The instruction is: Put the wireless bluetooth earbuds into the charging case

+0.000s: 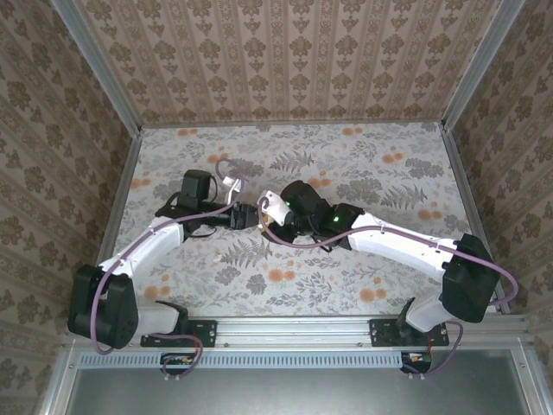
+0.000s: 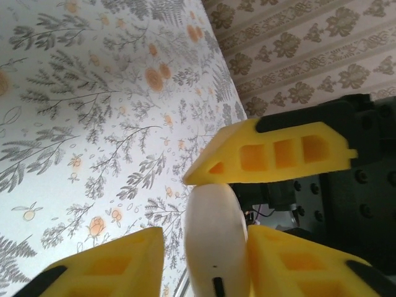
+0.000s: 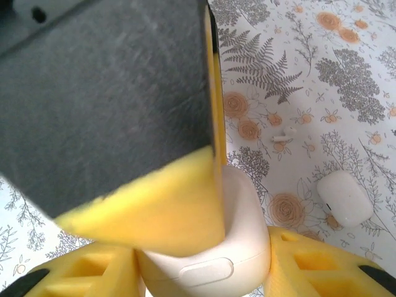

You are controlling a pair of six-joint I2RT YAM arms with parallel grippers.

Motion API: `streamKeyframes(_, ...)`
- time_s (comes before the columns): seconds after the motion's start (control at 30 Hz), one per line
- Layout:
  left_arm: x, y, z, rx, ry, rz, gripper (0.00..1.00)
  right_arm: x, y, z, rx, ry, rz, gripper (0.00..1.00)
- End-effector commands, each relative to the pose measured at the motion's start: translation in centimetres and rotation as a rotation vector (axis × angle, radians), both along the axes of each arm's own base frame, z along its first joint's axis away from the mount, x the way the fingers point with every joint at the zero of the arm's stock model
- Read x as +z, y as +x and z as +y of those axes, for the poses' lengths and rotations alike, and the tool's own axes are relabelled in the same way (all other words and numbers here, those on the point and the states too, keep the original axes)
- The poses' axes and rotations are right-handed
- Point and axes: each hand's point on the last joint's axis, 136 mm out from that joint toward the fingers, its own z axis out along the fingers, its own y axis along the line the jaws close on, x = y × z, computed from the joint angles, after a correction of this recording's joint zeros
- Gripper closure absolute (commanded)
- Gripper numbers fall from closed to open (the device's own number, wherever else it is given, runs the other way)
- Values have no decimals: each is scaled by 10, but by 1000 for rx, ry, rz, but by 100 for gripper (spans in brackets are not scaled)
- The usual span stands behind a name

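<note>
Floral-print bench (image 3: 346,74). R fingers (image 3: 80,275) clamped on white charging case (image 3: 241,216), held above bench; L fingers (image 2: 105,269) flanking same case, grip unclear. One earbud (image 3: 285,132) lying on bench nr 2nd white case (image 3: 344,199).

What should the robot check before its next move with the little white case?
1. The right gripper holds the case: ok, it sits snug between both fingers.
2. The left gripper grips the case too: not ok, one finger stands off with a gap.
3. The case is open: cannot tell, the left gripper's other finger covers its top.
4. An earbud is ready to fetch: ok, one lies on the table.
5. The other case is out of the way: ok, it lies apart on the table.
</note>
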Motion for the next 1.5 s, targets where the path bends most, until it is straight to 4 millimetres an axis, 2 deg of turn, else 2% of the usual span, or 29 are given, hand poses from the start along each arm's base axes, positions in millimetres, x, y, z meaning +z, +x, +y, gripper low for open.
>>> streamKeyframes(0.0, 11, 3, -4, -17, -19, -18, 80, 11, -1, -4, -7, 42, -7, 55)
streamKeyframes(0.07, 10, 6, -5, -11, -20, -17, 85, 13, 0, -7, -19, 48, -5, 51)
streamKeyframes(0.13, 11, 9, -5, 1, -23, -23, 88, 20, 3, -10, -49, 72, -4, 39)
streamKeyframes(0.2, 14, 16, -6, 28, -29, -45, 91, 39, 11, -18, -138, 132, 13, 29)
streamKeyframes(0.3, 25, 34, -8, 99, -60, -98, 94, 77, 15, -36, -263, 300, 71, 25)
streamKeyframes(0.37, 35, 45, -8, 152, -96, -145, 97, 95, 15, -47, -325, 434, 123, 22)
streamKeyframes(0.47, 53, 57, -9, 214, -154, -214, 100, 106, 18, -69, -431, 637, 219, 19)
streamKeyframes(0.53, 66, 60, -11, 234, -195, -254, 100, 106, 22, -85, -516, 746, 296, 20)
streamKeyframes(0.6, 78, 61, -14, 248, -232, -290, 100, 105, 24, -90, -543, 838, 382, 20)
streamKeyframes(0.8, 102, 59, -26, 250, -310, -330, 100, 110, 26, -72, -481, 989, 494, 22)
streamKeyframes(0.87, 105, 50, -37, 221, -333, -321, 100, 115, 28, -66, -451, 1035, 517, 23)
streamKeyframes(1.07, 106, 42, -43, 207, -352, -310, 100, 126, 36, -58, -417, 1081, 535, 29)
streamKeyframes(1.3, 108, 38, -43, 207, -382, -294, 100, 127, 40, -60, -409, 1120, 549, 48)
streamKeyframes(1.47, 111, 36, -43, 201, -400, -290, 100, 127, 41, -59, -399, 1122, 554, 49)
